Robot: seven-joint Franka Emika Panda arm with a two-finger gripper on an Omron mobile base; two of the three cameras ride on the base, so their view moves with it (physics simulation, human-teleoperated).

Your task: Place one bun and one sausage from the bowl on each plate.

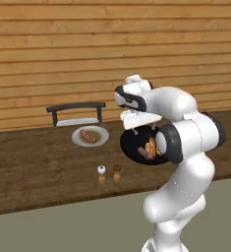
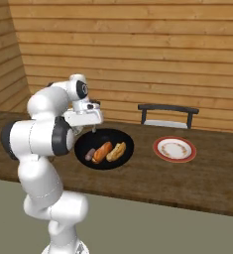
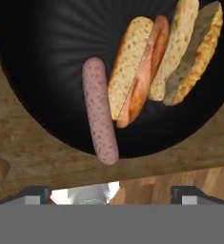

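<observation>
Sausage, pinkish and speckled, lies in the black bowl on the wooden counter, beside two split buns, one golden, one paler. Another sausage lies on the pale plate; the reddish plate sits right of the bowl. No writing is legible anywhere. The gripper hangs above the bowl, pointing down, fingers spread wide, holding nothing.

Black bowl w/ sausage beside two buns, maybe touching.

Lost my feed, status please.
Gripper open above bowl. One sausage, two buns inside. Sausage on grey plate. Nothing blocking.
</observation>
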